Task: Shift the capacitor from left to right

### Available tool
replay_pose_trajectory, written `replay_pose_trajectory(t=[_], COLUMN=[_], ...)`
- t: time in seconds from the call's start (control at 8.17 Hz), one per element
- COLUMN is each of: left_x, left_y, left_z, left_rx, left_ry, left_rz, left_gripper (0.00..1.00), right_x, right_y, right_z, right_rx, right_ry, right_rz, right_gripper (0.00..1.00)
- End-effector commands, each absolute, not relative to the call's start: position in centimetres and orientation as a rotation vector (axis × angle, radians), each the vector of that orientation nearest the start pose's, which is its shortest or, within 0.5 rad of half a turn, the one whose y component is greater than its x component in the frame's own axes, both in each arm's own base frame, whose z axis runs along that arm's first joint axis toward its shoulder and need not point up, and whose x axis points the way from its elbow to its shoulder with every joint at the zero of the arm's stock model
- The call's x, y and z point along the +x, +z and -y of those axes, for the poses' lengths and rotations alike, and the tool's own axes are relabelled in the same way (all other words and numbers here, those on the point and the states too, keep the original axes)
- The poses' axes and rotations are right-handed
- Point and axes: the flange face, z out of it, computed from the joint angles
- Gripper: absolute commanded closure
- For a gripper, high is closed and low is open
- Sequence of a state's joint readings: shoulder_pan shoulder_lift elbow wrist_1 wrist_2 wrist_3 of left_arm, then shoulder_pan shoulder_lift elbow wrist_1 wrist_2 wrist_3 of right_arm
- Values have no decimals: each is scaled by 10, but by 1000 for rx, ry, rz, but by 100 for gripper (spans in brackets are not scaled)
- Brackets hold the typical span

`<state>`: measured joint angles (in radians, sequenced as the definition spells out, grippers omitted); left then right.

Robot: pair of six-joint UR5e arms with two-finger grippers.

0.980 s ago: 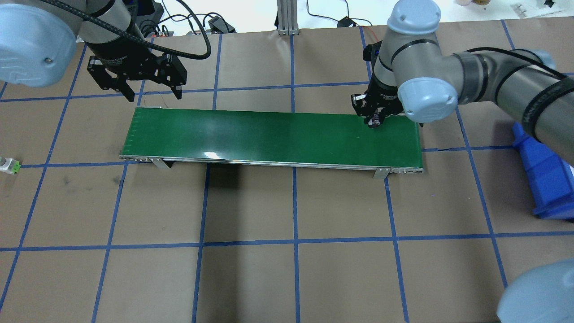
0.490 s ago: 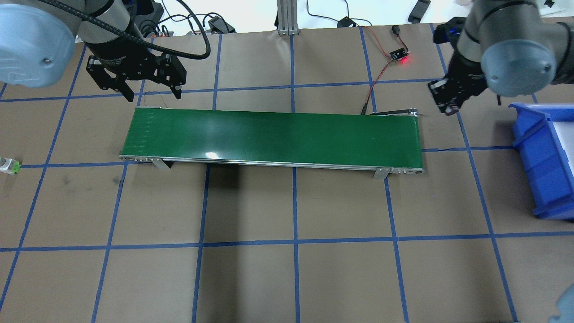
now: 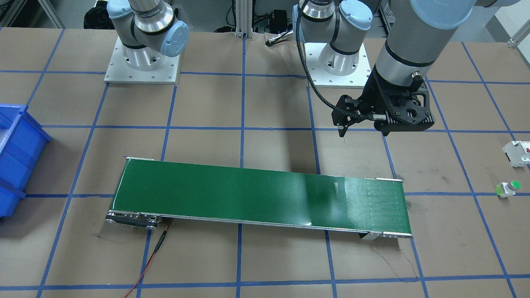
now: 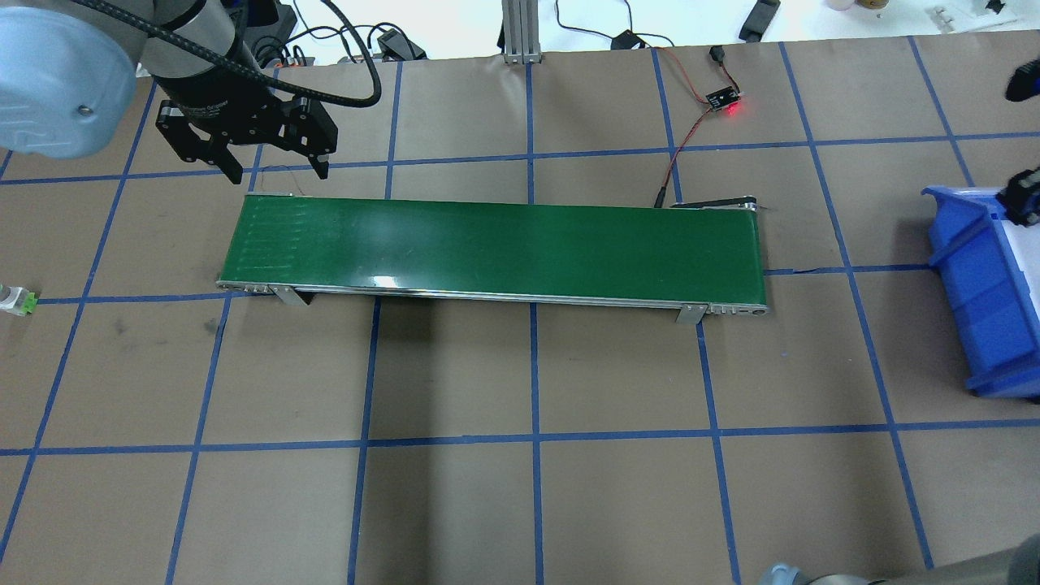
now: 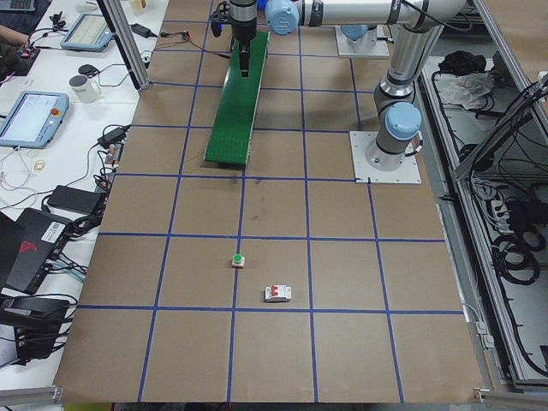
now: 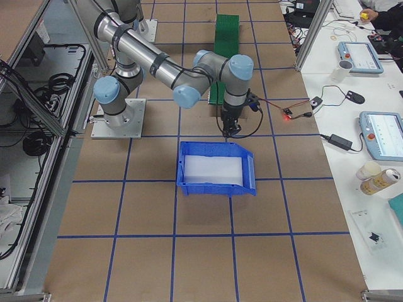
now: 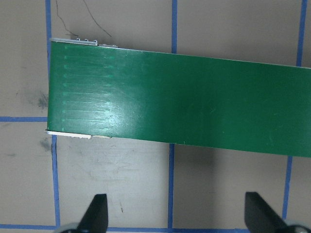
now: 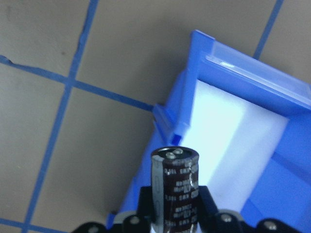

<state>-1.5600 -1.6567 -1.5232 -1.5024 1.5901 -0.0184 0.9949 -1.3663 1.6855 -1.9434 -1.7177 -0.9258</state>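
The capacitor (image 8: 175, 187), a dark brown cylinder with pale markings, stands upright between the fingers of my right gripper (image 8: 175, 213), which is shut on it. It hangs over the near wall of the blue bin (image 8: 291, 145). In the overhead view the right gripper (image 4: 1025, 203) shows only at the right edge, over the bin (image 4: 975, 309). My left gripper (image 4: 279, 172) is open and empty, just beyond the left end of the green conveyor belt (image 4: 496, 248). Its fingertips (image 7: 97, 213) show below the belt in the left wrist view.
A white boxy block with a red mark (image 3: 517, 153) and a white button with a green cap (image 3: 508, 188) lie on the table off the conveyor's left end. A small sensor board with a red light (image 4: 725, 101) and its wire lie behind the belt's right end.
My right gripper has carried the capacitor from the conveyor's right end rightward to the blue bin's edge. The left gripper has not moved.
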Motion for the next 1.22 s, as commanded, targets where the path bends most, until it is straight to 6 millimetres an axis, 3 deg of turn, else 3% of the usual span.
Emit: replay_pose_trajectory(t=[0.0,0.12,0.24,0.37,0.61,0.86,0.98,1.1], left_x=[-126,-126,-126,-126,-126,-126,-126,-126], left_y=[475,475,475,475,477,477,476,477], left_z=[533,533,533,532,531,531,531,531], left_rx=[-46,-46,-46,-46,-46,-46,-46,-46], left_ry=[-50,-50,-50,-53,-60,-60,-58,-60], left_rz=[-3121,-3121,-3121,-3121,-3122,-3122,-3121,-3121], left_gripper=[0,0,0,0,0,0,0,0], right_x=[-319,-327,-326,-321,-273,-179,-126,-80], right_y=[315,303,306,314,367,431,470,495], right_z=[497,495,495,493,497,509,507,506], right_rx=[-587,-569,-609,-672,-746,-892,-838,-725], right_ry=[175,189,184,173,71,47,48,67], right_rz=[-3169,-3158,-3150,-3130,-3090,-3072,-3084,-3099], right_gripper=[100,93,18,0,0,0,0,0])
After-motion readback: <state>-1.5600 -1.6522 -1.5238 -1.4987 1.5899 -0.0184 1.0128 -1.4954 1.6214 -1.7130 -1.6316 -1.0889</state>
